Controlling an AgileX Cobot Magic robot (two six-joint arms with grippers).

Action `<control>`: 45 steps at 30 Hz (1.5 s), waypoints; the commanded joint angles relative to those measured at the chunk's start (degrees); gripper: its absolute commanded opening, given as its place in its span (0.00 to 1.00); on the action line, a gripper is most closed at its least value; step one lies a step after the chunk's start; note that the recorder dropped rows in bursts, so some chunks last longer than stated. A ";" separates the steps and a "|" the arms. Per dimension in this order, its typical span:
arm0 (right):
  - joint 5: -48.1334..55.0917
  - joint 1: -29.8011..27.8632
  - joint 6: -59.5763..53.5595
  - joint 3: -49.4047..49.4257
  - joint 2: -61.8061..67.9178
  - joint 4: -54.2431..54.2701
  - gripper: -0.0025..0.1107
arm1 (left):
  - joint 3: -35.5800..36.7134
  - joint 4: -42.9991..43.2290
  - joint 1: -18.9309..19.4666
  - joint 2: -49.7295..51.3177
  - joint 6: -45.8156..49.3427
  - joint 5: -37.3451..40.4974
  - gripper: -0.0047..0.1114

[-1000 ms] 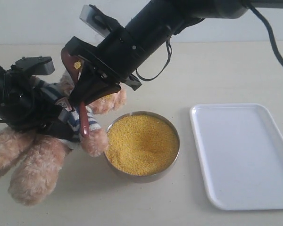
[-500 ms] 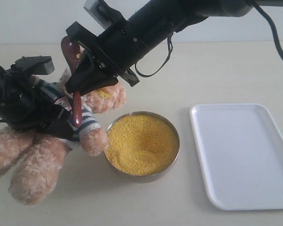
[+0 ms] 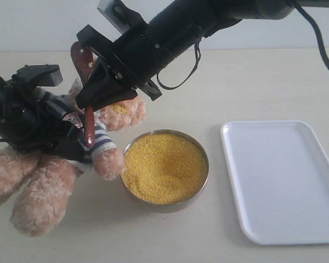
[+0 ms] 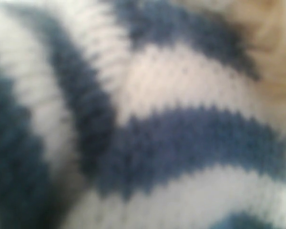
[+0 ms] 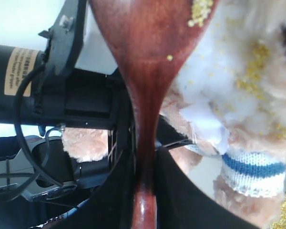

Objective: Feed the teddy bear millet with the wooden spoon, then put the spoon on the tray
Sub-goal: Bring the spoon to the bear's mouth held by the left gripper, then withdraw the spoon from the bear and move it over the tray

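Fig. | My right pincer (image 3: 94,101) pinches the wooden spoon (image 3: 89,130) | spoon, lower a second ago, now rests at the muzzle of the teddy bear (image 3: 38,192), nine o'clock of the millet (image 3: 164,164) | feeding apparently delivered; tray (image 3: 285,181), three o'clock, next.

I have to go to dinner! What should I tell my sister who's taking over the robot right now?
Right gripper: shut on the wooden spoon, raised by the face of the teddy bear.
Left gripper: against the bear's striped shirt, grip hidden.
Millet: in the bowl, some grains on the bear's face and the spoon.
Done: feeding looks under way.
Left: spoon onto the tray.
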 commanded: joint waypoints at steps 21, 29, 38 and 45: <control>0.23 -0.50 -5.66 -1.08 -6.57 -8.52 0.02 | 0.20 -1.46 2.37 -0.26 0.15 -2.24 0.07; 0.23 -0.38 8.42 -1.87 -12.13 -39.37 0.02 | 0.20 -1.56 2.37 -0.17 -0.05 -3.12 0.07; 0.23 -0.38 20.84 -1.87 -12.88 -58.33 0.02 | 0.20 -2.50 2.97 -0.17 -0.55 -3.47 0.07; 0.23 -0.38 23.65 0.38 -15.49 -64.94 0.02 | 0.20 -5.78 6.98 -0.17 -0.55 -2.96 0.07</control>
